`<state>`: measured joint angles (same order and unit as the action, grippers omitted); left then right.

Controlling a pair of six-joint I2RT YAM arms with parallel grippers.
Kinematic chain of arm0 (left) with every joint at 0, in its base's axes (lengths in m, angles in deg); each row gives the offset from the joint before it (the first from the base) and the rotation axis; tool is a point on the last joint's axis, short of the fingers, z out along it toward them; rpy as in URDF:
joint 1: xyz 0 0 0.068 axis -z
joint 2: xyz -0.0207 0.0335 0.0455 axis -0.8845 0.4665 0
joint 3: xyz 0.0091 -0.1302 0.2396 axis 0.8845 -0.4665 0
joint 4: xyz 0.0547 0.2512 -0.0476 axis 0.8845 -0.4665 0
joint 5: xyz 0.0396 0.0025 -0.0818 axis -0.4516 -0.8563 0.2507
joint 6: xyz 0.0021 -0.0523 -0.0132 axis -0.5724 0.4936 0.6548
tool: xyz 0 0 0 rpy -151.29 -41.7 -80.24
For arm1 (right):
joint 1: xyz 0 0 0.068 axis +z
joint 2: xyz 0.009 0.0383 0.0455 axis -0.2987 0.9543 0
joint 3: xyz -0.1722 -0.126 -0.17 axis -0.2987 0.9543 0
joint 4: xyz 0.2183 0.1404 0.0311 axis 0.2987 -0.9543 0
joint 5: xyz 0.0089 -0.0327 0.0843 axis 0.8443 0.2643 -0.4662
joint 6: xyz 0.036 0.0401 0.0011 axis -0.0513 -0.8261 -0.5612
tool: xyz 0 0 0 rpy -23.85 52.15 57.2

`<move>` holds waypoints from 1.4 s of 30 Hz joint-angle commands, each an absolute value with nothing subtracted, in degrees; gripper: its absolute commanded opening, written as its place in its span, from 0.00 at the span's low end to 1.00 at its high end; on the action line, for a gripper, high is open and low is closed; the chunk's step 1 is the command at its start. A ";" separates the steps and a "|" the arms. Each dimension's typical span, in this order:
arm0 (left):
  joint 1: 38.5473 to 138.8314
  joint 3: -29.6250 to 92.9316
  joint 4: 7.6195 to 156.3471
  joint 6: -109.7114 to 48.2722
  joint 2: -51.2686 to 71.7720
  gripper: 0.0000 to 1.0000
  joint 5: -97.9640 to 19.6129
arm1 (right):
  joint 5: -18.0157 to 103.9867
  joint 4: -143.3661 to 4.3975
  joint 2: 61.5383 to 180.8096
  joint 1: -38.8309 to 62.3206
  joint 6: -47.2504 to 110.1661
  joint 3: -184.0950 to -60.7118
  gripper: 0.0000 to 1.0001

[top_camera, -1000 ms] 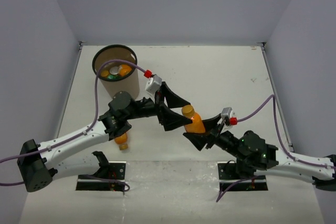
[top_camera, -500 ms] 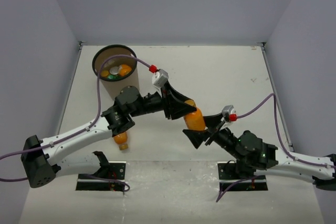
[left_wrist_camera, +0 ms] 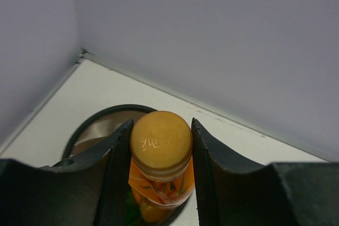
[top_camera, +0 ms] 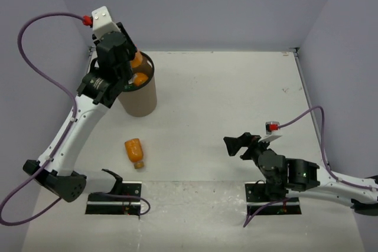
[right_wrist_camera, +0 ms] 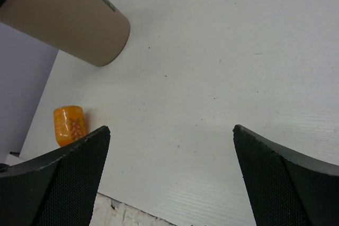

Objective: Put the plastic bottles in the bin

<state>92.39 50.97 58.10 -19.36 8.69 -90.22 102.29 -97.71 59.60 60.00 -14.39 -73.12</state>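
Observation:
My left gripper (top_camera: 132, 65) hangs over the mouth of the tall brown bin (top_camera: 140, 100), shut on an orange plastic bottle (top_camera: 136, 59). In the left wrist view the bottle's orange cap (left_wrist_camera: 161, 140) is pinched between the two pads of the left gripper (left_wrist_camera: 162, 123), with the bin's dark rim (left_wrist_camera: 94, 118) below. Another orange bottle (top_camera: 141, 79) shows inside the bin. One more orange bottle (top_camera: 134, 151) lies on its side on the table, also seen as the orange bottle (right_wrist_camera: 69, 125) at the left of the right wrist view. My right gripper (top_camera: 234, 146) (right_wrist_camera: 170, 129) is open and holds nothing.
The bin (right_wrist_camera: 69, 19) stands at the table's back left corner, close to the left wall. Black mounting plates (top_camera: 115, 199) sit at the near edge. The right arm is drawn back low by its base (top_camera: 271, 193).
The orange bottle passed from the right gripper to the left one. My left arm then swung it up and back over the bin. My right gripper opened and pulled back toward its base.

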 commanded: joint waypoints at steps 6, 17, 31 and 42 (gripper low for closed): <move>83.11 48.18 55.00 -21.38 13.07 0.99 -91.48 | 101.09 -100.09 62.06 60.14 -17.89 -75.85 0.99; 82.58 47.83 44.02 -18.31 3.86 1.00 -82.19 | 72.55 -83.49 100.14 56.90 -5.78 -91.21 0.99; 82.58 27.50 45.09 -21.56 -33.86 1.00 -66.42 | 59.14 -89.86 153.70 58.81 0.66 -136.48 0.95; 82.58 25.05 42.70 -23.49 -33.87 1.00 -65.02 | 66.09 -101.66 171.66 59.61 -1.98 -155.83 0.93</move>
